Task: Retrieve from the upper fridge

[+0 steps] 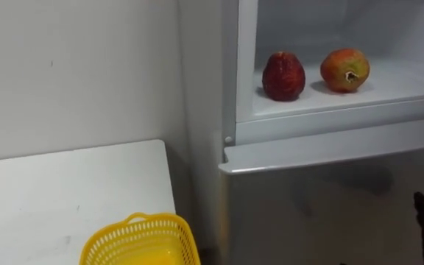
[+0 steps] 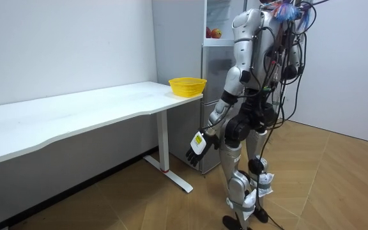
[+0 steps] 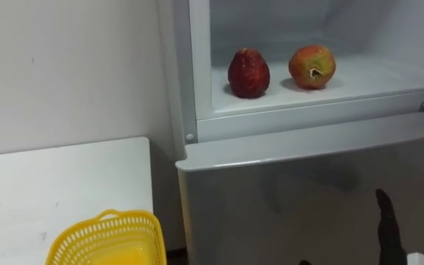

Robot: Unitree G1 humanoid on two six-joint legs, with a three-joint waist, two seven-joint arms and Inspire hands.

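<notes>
Right hand (image 3: 387,227): fingers straight, empty, low before the fridge (image 1: 330,136); left hand (image 2: 197,147) hangs slack. Red fruit (image 1: 283,75) and orange fruit (image 1: 345,69): on the upper shelf (image 1: 411,85), untouched. Step: reach, likely; next, raise the hand to the shelf and close on one.

A yellow mesh basket (image 1: 169,234) is set at the end of a white table (image 1: 50,191), which is placed against a pale wall (image 1: 72,66). Wooden flooring (image 2: 337,185) is noted.
</notes>
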